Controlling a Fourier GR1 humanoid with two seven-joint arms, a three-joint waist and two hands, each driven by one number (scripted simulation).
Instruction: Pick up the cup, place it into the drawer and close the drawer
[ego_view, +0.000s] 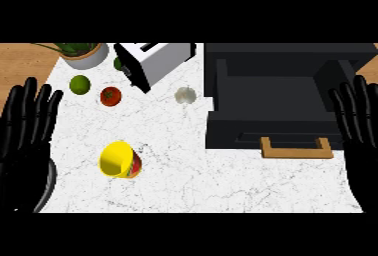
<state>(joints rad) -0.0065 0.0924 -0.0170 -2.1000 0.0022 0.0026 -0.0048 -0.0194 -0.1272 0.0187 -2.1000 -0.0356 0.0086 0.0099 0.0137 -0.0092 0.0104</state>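
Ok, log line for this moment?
yellow cup: on counter, not held | drawer: open | left hand: open, left edge | right hand: open, right edge

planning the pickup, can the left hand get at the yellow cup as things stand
Probably yes: the left hand, open at the view's left, has only bare counter between it and the cup; the tomato and lime sit farther back.

A yellow cup (117, 159) lies tilted on the white marble surface (221, 182), well apart from the open black drawer (273, 97) with its wooden handle (295, 149). Behind the cup sit a tomato (111, 96), a lime (80, 84), a garlic bulb (186, 95), a toaster (151, 62) and a potted plant (85, 54). The left hand (26, 132) and right hand (359, 130) rest at the view's edges, fingers straight.
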